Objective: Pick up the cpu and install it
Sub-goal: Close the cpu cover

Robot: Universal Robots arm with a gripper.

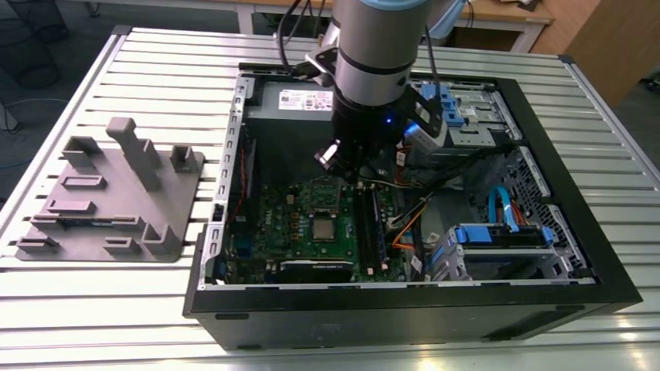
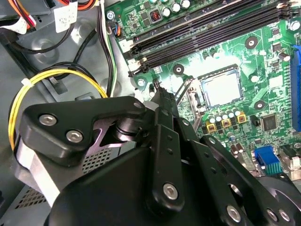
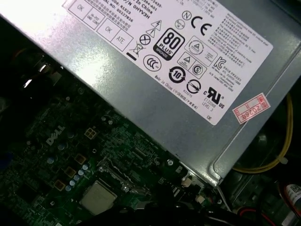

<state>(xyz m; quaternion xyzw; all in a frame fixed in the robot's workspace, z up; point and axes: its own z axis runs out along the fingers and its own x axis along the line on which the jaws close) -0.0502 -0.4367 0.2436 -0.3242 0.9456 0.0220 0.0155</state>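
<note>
The cpu (image 1: 323, 229) is a small silver square lying flat in its socket on the green motherboard (image 1: 284, 224), inside the open computer case. It shows in both wrist views, as a bright square (image 2: 221, 88) and as a pale square (image 3: 98, 197). My gripper (image 1: 345, 166) hangs over the board just beyond the socket, toward the power supply. Its black fingers (image 2: 162, 110) come together to a narrow tip beside the socket's thin metal lever (image 2: 186, 89). The gripper is shut with nothing in it and stands apart from the cpu.
A grey power supply (image 3: 164, 70) with a white label lies close behind the gripper. Black memory slots (image 2: 202, 33) run beside the socket. Yellow and black cables (image 2: 51, 75) loop nearby. Blue-handled drive bays (image 1: 495, 236) fill the case's right side. A grey fixture (image 1: 113, 193) sits on the slatted table.
</note>
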